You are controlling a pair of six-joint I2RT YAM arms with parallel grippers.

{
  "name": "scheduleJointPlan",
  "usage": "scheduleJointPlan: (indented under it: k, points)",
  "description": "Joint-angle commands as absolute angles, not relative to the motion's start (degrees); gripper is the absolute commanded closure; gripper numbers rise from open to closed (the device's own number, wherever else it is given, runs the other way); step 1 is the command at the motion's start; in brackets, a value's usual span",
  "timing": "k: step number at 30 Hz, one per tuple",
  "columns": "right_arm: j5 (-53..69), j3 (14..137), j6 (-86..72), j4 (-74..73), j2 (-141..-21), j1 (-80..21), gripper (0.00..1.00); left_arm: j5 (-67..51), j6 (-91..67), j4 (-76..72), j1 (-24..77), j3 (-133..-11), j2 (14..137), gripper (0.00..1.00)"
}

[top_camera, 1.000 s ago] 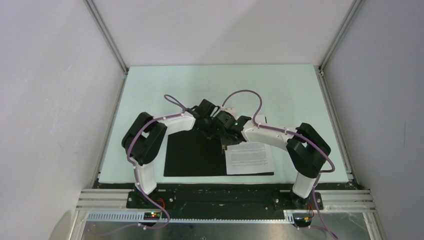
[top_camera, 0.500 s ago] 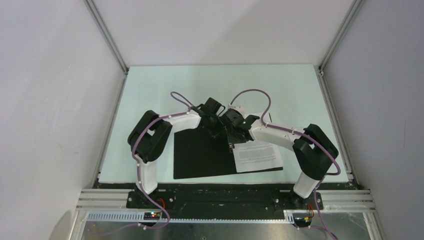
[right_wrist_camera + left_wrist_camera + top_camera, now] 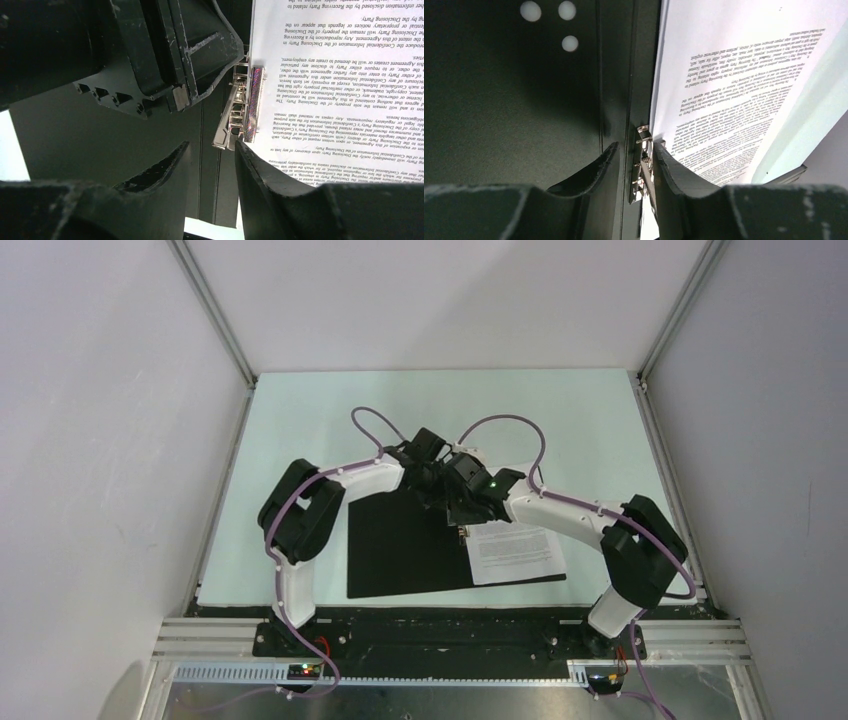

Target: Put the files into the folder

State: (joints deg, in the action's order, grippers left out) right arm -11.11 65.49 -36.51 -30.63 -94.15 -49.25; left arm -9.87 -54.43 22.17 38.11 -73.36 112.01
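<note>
While the folder (image 3: 400,550) lies open, files (image 3: 515,550) rest on its right half.

Pale green table (image 3: 300,410) carries the open folder (image 3: 400,550)

Pale green table (image 3: 300,410) between plain grey walls (image 3: 100,440).

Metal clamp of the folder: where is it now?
Right wrist view, centre: the metal clamp lies on the folder's spine, at the files' edge, just beyond the right claw.
</note>
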Motion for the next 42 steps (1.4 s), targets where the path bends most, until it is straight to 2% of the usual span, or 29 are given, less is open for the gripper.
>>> scheduleJointPlan:
  k: [1, 11, 19, 32, 42]
  points:
    - [-10.4, 68.3, -40.2, -31.3, -91.0, -47.9, 0.58, -10.9, -50.7, 22.6, 38.3, -75.6, 112.4, 0.64]
    - [-11.0, 70.8, -42.1, -34.5, -93.9, -45.8, 0.65, -12.1, -50.5, 22.5, 38.2, -77.1, 114.6, 0.65]
    - [-11.6, 72.5, -40.7, -35.4, -95.5, -47.2, 0.66, -12.3, -50.9, 22.7, 38.1, -77.1, 115.8, 0.66]
    - [-17.8, 74.6, -39.7, -38.9, -99.3, -50.0, 0.75, -13.2, -52.9, 22.6, 37.0, -75.4, 117.1, 0.68]
    - [-17.4, 74.6, -39.8, -39.2, -99.1, -49.8, 0.74, -13.3, -53.3, 22.5, 36.7, -75.3, 117.7, 0.68]
